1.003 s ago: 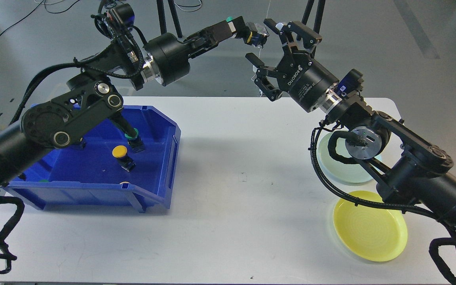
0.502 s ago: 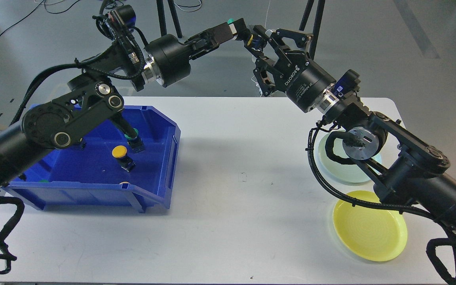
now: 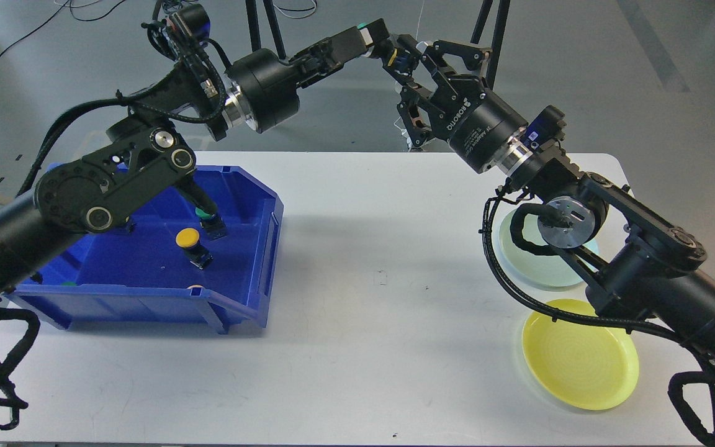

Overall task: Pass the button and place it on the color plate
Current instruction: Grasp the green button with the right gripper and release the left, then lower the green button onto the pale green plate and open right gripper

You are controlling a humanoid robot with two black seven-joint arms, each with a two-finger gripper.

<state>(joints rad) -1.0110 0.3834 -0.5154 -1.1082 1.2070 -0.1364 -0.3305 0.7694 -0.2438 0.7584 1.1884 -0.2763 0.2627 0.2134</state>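
Observation:
A button with a green cap (image 3: 363, 27) and a blue and yellow body (image 3: 398, 59) hangs high above the table's far edge. My left gripper (image 3: 375, 43) is shut on its cap end. My right gripper (image 3: 408, 65) comes from the right, and its fingers are drawn in around the blue body end. A pale green plate (image 3: 540, 267) lies at the right, partly hidden under my right arm. A yellow plate (image 3: 580, 354) lies in front of it. Both plates hold nothing.
A blue bin (image 3: 252, 261) stands at the left, partly under my left arm. It holds a yellow-capped button (image 3: 187, 237), a green-capped button (image 3: 210, 217) and others near its front wall. Tripod legs stand beyond the table.
My right gripper, wide open a second ago, has moved left onto the button and drawn its fingers in. Both grippers and the button have shifted slightly up.

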